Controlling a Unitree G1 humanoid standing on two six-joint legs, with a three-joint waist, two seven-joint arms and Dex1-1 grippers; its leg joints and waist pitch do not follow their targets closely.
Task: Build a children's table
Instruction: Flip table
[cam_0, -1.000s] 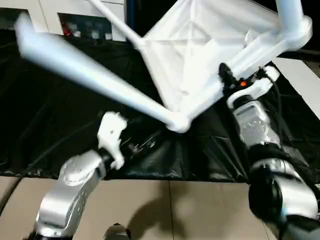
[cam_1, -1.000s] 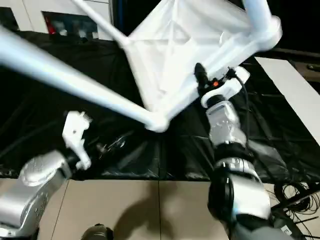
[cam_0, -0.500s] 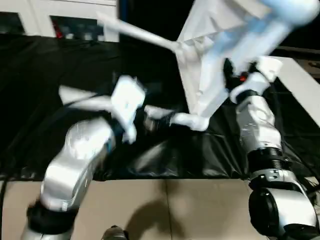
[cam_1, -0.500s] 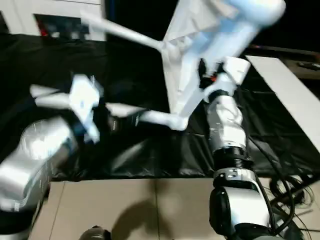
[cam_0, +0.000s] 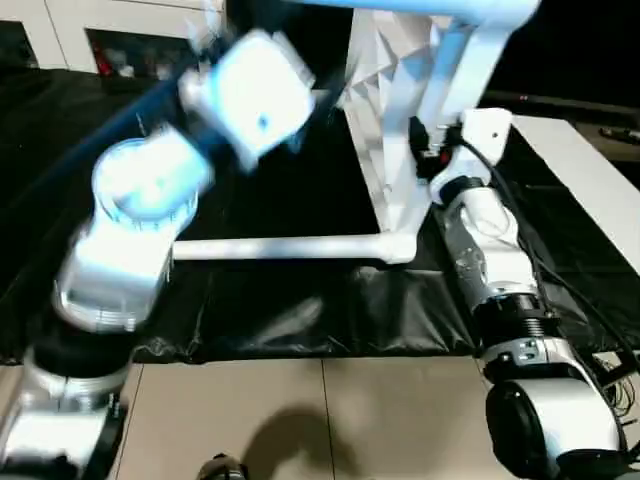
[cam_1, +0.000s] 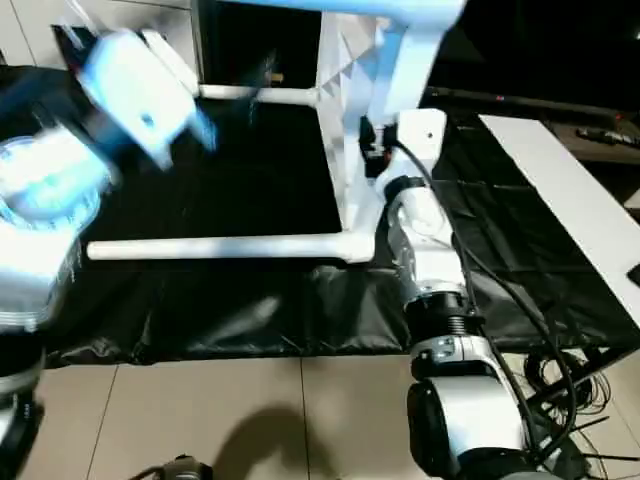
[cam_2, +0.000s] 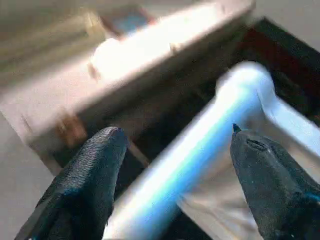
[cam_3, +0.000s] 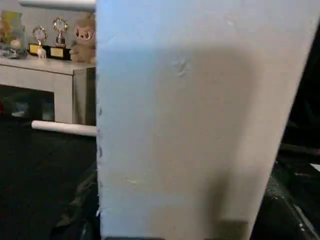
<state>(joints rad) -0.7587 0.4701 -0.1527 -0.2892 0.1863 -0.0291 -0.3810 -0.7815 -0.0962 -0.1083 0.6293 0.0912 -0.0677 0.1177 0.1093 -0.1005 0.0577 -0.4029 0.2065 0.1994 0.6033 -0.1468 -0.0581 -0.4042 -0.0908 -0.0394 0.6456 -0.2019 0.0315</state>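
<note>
My left gripper is wide open – its two black fingers stand on both sides of a white leg but do not touch it, so I hold nothing there. I judge I reach for this upper leg to steady the table while it turns. My right gripper is closed on the edge of the table top; the white plastic covers the wrist camera. The top stands almost on its edge on the black cloth, the ribbed underside facing my left. One leg lies level just above the cloth from the lower corner socket – probably it takes part of the weight. Another leg points away further back, toward the white cabinet
</note>
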